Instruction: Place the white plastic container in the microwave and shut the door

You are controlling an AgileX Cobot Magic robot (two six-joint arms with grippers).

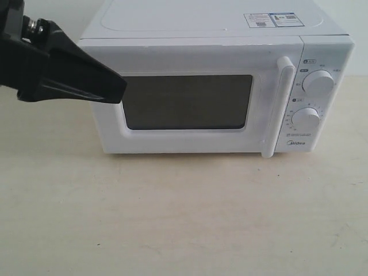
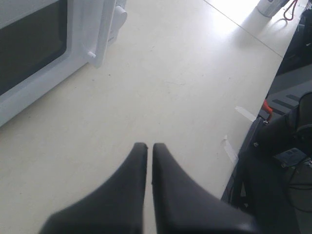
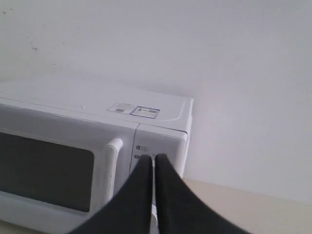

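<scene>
Squarely on the pale, matte counter (image 1: 172,218) sits the microwave (image 1: 172,20) — a boxy white casing, smooth, with softly rounded edges and two printed stickers (image 1: 273,20) on its flat top. Its door (image 1: 190,57) is fully closed: a glossy white frame around a dark rectangular mesh window (image 1: 188,102), with a rounded vertical bar handle (image 1: 276,106) on the edge next to the control panel. That panel carries two round white knobs, one (image 1: 318,82) above the other (image 1: 306,119), over a small Midea logo. The window is too dark to see through, so the white plastic container shows in no view and what lies inside cannot be told. The left gripper (image 1: 122,89), matte black and wedge-shaped, hangs in front of the door on the side away from the handle, its tip over the window's edge; its jaws are clenched to a hairline slit with nothing between them. The right gripper (image 3: 153,158) points at the control panel — jaws pressed together, empty. The counter bears faint scuffs, and behind the microwave rises a plain white wall (image 3: 219,58).
</scene>
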